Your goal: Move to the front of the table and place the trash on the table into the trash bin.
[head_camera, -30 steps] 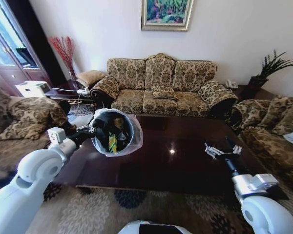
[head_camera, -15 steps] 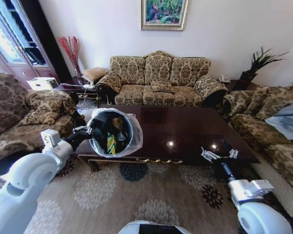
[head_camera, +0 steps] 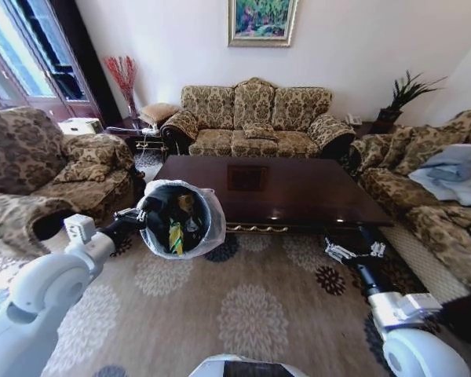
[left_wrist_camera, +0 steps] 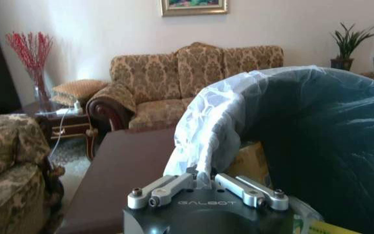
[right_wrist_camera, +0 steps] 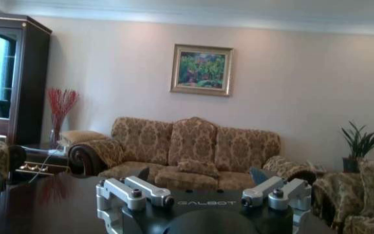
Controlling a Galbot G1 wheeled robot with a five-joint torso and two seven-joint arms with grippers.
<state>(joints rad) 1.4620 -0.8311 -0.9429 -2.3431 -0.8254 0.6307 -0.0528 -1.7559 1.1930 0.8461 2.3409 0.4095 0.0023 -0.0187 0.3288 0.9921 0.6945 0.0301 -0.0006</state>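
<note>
Black bin [head_camera: 175,221] hangs left of centre in our left gripper [head_camera: 138,217], jaws clamped on its rim — trash [head_camera: 175,235] inside; right gripper [head_camera: 355,251] gapes empty. Worktop [head_camera: 290,196] bare — we judge setting down next.

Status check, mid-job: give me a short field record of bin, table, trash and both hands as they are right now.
trash bin: held up off the floor over the carpet, near the table's front left corner
left hand: shut on the bin's lined rim
right hand: open, holding nothing, low in front of the table's right end
table: top bare and glossy
trash: yellow-green wrapper and other pieces lying inside the bin
</note>
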